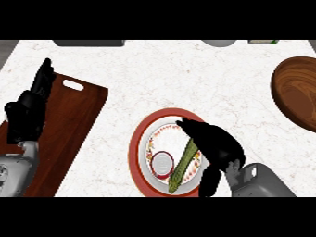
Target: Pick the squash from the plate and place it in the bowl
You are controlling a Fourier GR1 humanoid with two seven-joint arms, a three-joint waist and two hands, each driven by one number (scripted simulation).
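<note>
Squash (183, 166), long, green, likely stiff and light, is lying slantwise on the red-rimmed plate (137, 152), best taken mid-length, while the right hand (215, 143) is hovering beside it, fingers relaxed, holding nothing.

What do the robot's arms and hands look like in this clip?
Both forearms are light grey with smooth, rounded casings; the left forearm shows small dark markings near its lower end. Each ends in a black hand: the left hand has long, slim black fingers, and the right hand looks bulkier and glossy black above the right forearm.
</note>
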